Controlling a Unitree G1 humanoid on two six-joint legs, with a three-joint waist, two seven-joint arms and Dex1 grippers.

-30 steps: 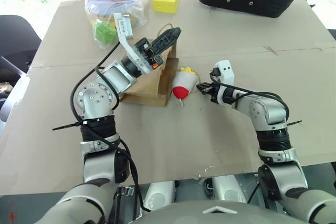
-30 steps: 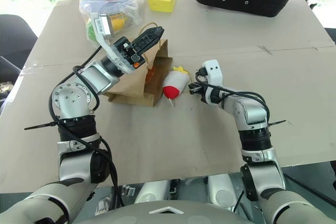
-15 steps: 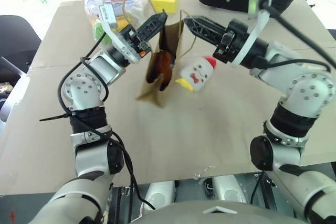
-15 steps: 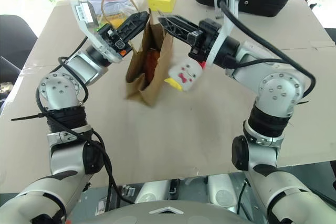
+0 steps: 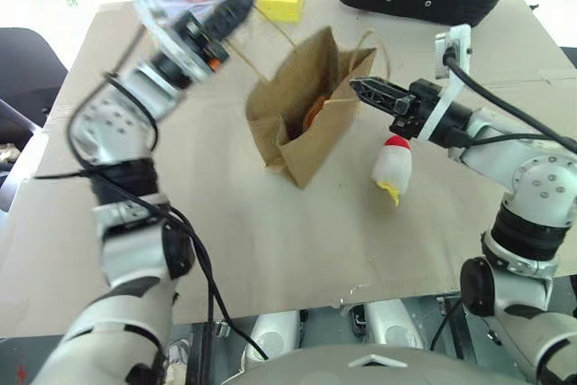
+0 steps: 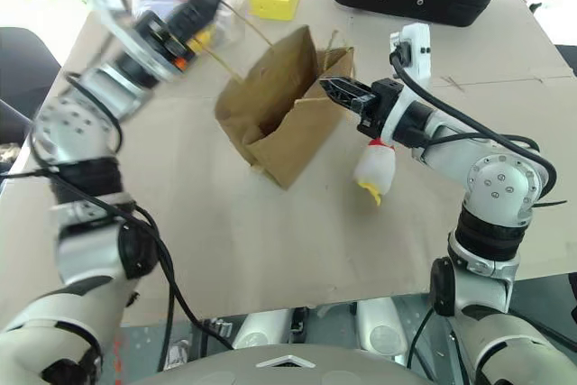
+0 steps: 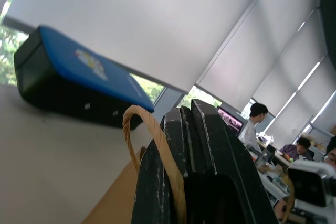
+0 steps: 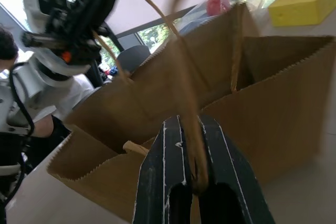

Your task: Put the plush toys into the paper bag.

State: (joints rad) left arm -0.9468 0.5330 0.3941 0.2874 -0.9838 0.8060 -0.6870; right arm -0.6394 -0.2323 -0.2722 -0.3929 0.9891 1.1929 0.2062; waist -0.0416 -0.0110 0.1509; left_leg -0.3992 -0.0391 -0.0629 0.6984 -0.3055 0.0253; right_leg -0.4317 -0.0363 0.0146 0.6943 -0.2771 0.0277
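Both grippers, left and right, are pinching the paper bag's handles while the white chicken is hanging just below our right one.

Paper bag raised — chicken dropped.

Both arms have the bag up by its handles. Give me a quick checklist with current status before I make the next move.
1. Left gripper shut on a string handle: ok.
2. Right gripper shut on the other handle: ok.
3. Paper bag mouth held open: ok.
4. Brown plush toy inside the bag: ok.
5. White chicken toy in the bag: not ok, it is outside, beneath the right gripper.
6. What the chicken toy hangs from or rests on: cannot tell.
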